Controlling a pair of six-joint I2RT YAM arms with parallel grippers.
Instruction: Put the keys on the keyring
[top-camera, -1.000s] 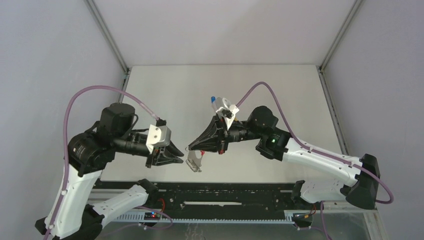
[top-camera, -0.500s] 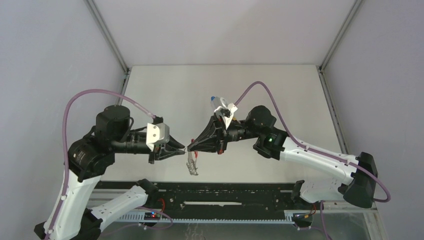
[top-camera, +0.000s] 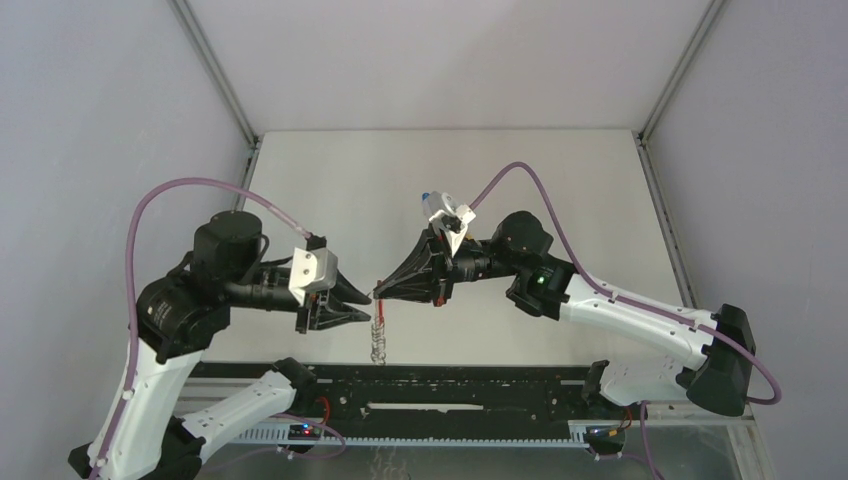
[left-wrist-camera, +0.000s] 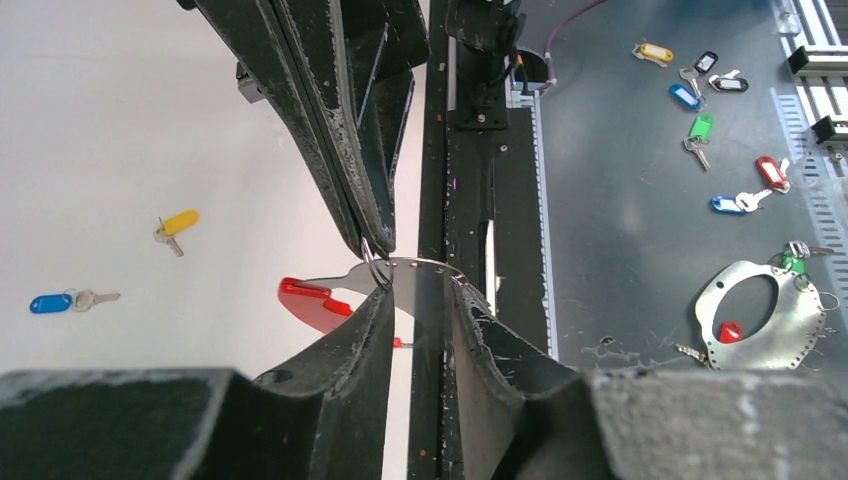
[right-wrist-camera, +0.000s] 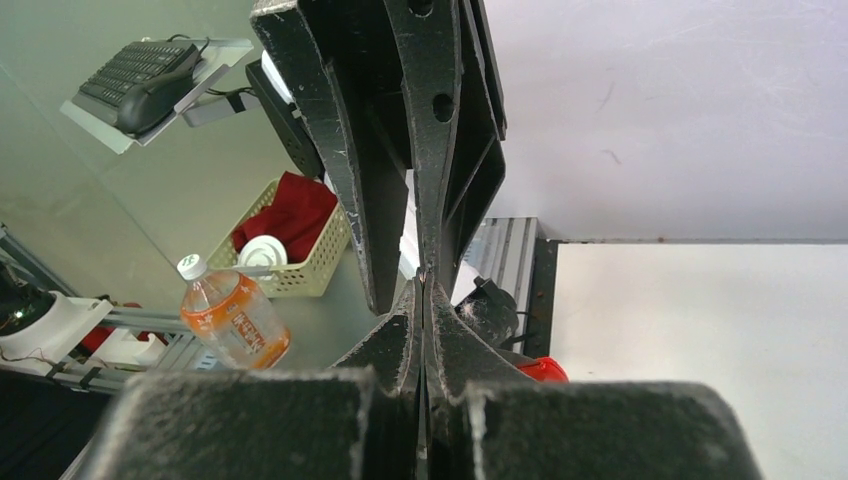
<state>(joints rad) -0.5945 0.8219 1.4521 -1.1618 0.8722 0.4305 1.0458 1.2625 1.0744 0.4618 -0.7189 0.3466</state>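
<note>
**A:** What is nearest?

**B:** The left gripper (left-wrist-camera: 418, 288), with its jaws partly apart. The flat metal plate of the keyring (left-wrist-camera: 425, 270) crosses the gap just past its tips. I cannot tell whether they touch it.

**A:** So what holds it?

**B:** The right gripper (right-wrist-camera: 425, 290). Its fingers are pressed together on the small ring (left-wrist-camera: 377, 265) at the plate's edge.

**A:** Which way does the keyring run?

**B:** It hangs in the air above the table (left-wrist-camera: 150, 120), close to the near edge. From overhead it is a thin line running from the tips toward that edge. The red tag (left-wrist-camera: 305, 298) sits at one end of it.

**A:** And the keys?

**B:** Both lie flat on the table, well in from the near edge. The yellow key (left-wrist-camera: 178, 222) lies on a slant. Farther in is the blue key (left-wrist-camera: 52, 302), with its blade pointing back toward the near edge.

**A:** Anything beyond that?

**B:** Loose tagged keys (left-wrist-camera: 700, 130) and a spare plate (left-wrist-camera: 800, 320) lie on a grey surface past the near edge. In the right wrist view a bottle (right-wrist-camera: 235, 320) stands by a basket (right-wrist-camera: 300, 270). Its label is orange, and the print is too small to read.
</note>
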